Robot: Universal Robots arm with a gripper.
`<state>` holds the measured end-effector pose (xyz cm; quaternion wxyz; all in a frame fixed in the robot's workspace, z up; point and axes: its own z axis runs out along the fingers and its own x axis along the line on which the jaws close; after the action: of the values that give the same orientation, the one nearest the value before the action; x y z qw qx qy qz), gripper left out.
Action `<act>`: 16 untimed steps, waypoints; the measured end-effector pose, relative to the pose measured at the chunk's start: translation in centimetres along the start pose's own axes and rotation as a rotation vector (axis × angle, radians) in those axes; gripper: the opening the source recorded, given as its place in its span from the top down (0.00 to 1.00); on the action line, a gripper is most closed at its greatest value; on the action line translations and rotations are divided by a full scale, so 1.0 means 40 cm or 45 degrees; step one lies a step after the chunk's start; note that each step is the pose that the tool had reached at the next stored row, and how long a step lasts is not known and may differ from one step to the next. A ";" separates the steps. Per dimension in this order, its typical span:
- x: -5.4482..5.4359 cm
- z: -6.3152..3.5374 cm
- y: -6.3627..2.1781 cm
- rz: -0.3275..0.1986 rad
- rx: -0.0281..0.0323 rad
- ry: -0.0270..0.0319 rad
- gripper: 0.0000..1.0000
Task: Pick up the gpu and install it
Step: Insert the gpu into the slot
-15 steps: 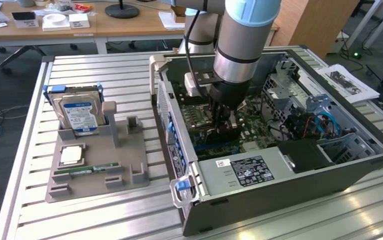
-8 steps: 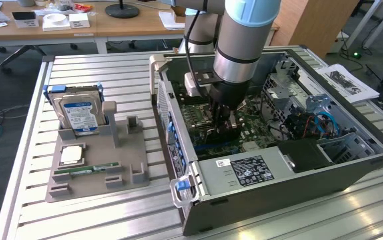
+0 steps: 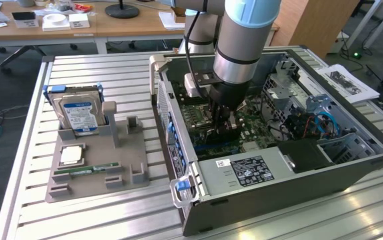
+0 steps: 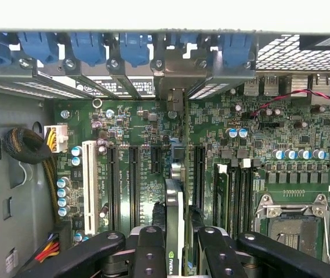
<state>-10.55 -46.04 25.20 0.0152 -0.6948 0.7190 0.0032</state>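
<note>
The jaws [image 4: 175, 246] are partly closed on the graphics card [image 4: 175, 214], gripping its top edge from both faces. The card stands on edge, held upright inside the open computer case [image 3: 351, 165], just above the motherboard [image 4: 269, 139] and in line with one of the long black slots [image 4: 199, 174]; whether its lower edge has entered the slot cannot be told. Judgement: the card is light, thin and stiff, but fragile, with exposed parts. A grip on the bare top edge, near mid-length, suits it. The gray holder [image 3: 97, 170] sits on the counter [image 3: 111, 70].

Slatted metal table [image 3: 117, 70] carries computer case [image 3: 298, 185], grey holder [image 3: 97, 172].
</note>
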 end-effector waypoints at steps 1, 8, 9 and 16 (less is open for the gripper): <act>0.000 0.000 0.000 0.000 0.0000 -0.0001 0.74; 0.000 0.003 0.000 0.000 0.0001 -0.0003 0.74; 0.000 0.003 0.000 0.000 0.0000 -0.0002 0.74; 0.000 0.003 0.000 0.000 0.0001 -0.0002 0.74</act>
<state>-10.55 -46.04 25.07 0.0152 -0.6948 0.7190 0.0032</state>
